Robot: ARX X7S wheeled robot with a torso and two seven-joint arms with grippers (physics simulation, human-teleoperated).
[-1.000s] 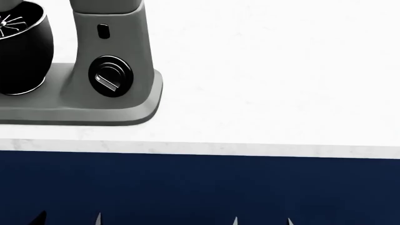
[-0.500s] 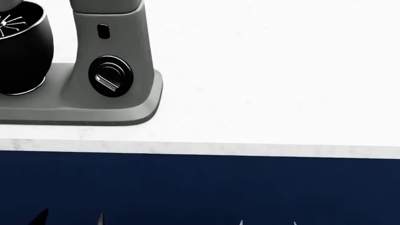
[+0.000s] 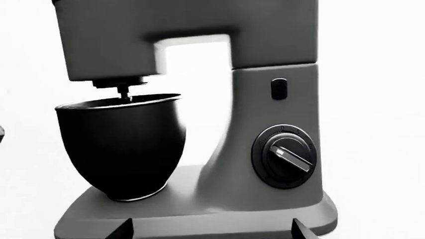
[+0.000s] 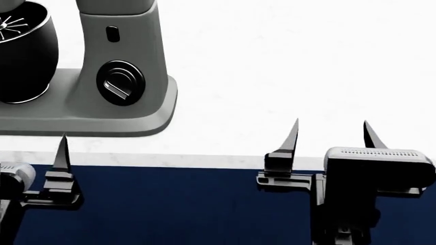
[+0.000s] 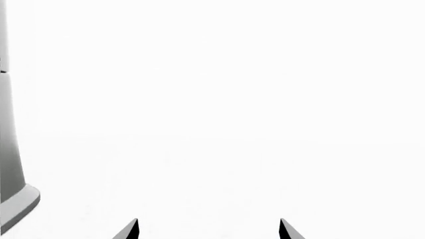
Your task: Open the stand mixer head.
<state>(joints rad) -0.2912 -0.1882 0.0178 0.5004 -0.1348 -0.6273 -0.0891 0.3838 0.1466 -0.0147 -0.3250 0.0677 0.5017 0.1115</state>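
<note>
**Both hands at counter edge, mixer head still down**

Left wrist view: the head [image 3: 186, 35] sits level across the top of the column [image 3: 275, 129], its long axis running sideways from the column out over the bowl [image 3: 119, 144]. The whisk shaft drops into the bowl; what else is inside I cannot see from here. Left fingertips [image 3: 126, 230] stand spread, with nothing between them. The head lies above and ahead of this hand.

Head view: left hand [image 4: 30, 168] is at the counter [image 4: 286, 66] edge just in front of the mixer base; right hand [image 4: 330, 148], fingers apart and empty, is well off to the right. Whisk wires [image 4: 12, 23] show inside the bowl. I judge the left arm nearer.

Right wrist view: only the column's edge and bare counter; fingertips [image 5: 287, 229] spread.
</note>
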